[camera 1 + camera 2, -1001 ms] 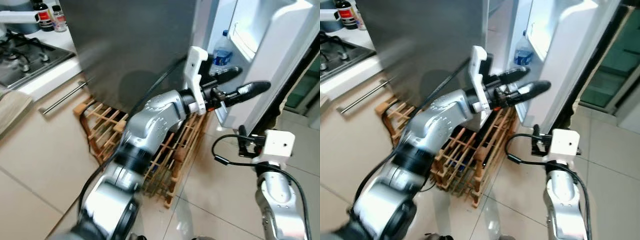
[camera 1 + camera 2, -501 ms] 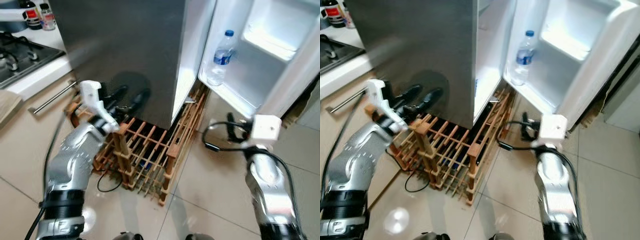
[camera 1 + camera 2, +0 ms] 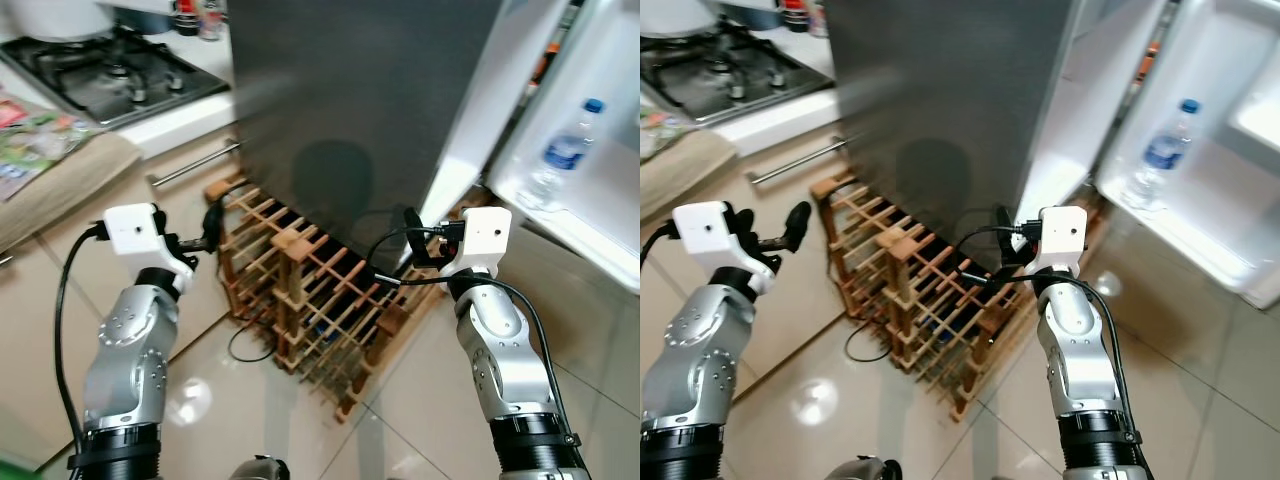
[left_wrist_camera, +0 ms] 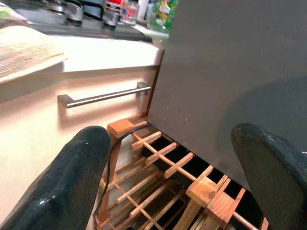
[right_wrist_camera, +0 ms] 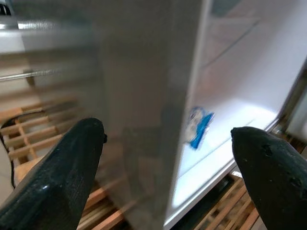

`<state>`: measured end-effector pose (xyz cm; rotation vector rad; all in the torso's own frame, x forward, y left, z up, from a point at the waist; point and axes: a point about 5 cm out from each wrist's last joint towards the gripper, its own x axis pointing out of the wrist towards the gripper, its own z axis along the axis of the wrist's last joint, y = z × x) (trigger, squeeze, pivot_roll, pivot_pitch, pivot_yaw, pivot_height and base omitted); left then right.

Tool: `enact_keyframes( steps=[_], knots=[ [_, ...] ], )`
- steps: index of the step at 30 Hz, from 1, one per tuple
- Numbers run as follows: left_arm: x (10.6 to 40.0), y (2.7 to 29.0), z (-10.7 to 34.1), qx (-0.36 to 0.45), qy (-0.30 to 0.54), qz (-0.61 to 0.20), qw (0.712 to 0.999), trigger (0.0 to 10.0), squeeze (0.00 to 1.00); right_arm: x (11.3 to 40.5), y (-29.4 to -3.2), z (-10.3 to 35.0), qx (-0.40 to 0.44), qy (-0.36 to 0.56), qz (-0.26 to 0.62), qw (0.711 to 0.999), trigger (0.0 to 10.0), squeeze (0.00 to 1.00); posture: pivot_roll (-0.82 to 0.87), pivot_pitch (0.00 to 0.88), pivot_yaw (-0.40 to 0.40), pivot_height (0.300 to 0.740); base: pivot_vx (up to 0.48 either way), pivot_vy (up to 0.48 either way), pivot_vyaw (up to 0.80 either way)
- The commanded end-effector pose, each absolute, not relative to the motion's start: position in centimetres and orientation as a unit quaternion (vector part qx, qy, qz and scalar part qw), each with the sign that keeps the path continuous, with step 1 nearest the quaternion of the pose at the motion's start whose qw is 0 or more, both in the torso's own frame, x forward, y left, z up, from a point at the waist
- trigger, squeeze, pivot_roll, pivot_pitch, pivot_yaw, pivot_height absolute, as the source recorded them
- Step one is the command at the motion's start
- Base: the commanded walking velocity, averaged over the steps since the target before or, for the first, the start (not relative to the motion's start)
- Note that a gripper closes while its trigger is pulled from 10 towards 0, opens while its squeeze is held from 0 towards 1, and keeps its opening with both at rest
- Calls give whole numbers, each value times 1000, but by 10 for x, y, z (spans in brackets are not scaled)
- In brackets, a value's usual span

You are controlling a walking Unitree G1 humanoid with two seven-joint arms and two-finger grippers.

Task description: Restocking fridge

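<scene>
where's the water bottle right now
The water bottle stands upright in the shelf of the open fridge door, far right in the head views, beyond the right gripper and up right of the wooden rack.

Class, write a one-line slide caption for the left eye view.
Both grippers, left and right, empty above a wooden rack; water bottle in open fridge door.
</scene>
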<state>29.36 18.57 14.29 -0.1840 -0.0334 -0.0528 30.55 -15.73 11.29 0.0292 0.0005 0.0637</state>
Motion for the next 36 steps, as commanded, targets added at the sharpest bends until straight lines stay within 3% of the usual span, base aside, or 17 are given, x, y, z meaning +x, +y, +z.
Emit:
enact_keyframes(
  steps=[1,15,22,36],
  knots=[
    [297,185,149,-80,-28,-23,996,10000,0,311,-150,123,31,-21,41,998,10000,0,-23,0,-34,740,0,0,744],
    [302,172,163,-32,-39,-35,998,10000,0,321,-128,125,78,-26,83,993,10000,0,13,0,-8,740,0,0,740],
    [311,175,160,-31,-24,7,999,10000,0,326,-138,130,68,-29,88,993,10000,0,1,2,-29,740,0,0,737],
    [311,163,170,4,-52,-17,999,10000,0,324,-141,136,65,-49,88,993,10000,0,0,21,-36,740,0,0,723]
  ],
)
